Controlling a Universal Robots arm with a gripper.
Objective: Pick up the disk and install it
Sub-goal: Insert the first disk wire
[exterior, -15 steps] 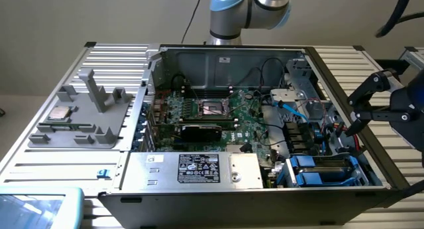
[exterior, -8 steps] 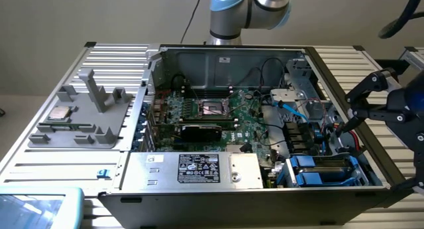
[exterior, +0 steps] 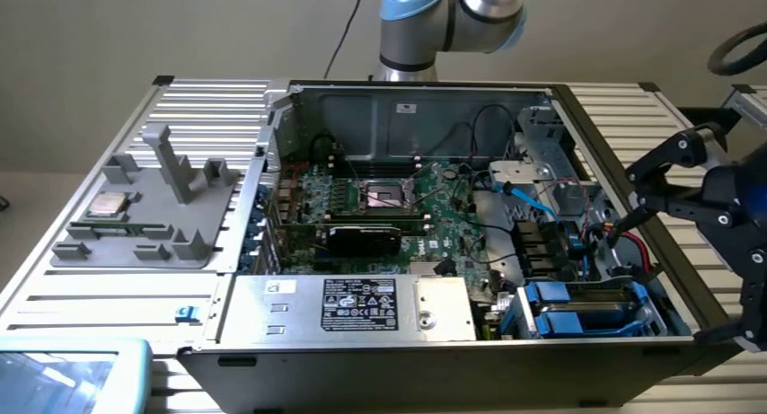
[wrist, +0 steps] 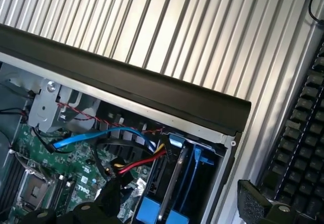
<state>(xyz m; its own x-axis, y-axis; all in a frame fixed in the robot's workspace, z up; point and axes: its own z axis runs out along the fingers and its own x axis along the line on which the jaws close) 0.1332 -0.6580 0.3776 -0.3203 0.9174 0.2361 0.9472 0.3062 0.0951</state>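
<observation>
Right, the end effector [exterior: 626, 203] hangs over the computer case [exterior: 396, 118] at its wall on the exterior view's right — fingers [exterior: 653, 167] spread wide, nothing in them. The disk [exterior: 587, 299] sits down in the drive bay [exterior: 525, 317] at the case's near corner on that same side, blue rails [exterior: 561, 324] showing, toward the counter's [exterior: 108, 306] near edge. So it lies below the end effector and nearer the camera — its long side seems to run along the case's near wall.

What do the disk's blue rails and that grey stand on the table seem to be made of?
Disk rails: saturated, even blue with a slight sheen, likely moulded plastic. Grey stand: matt, uniform grey, blocky posts; probably plastic, though painted metal can't be excluded.
</observation>
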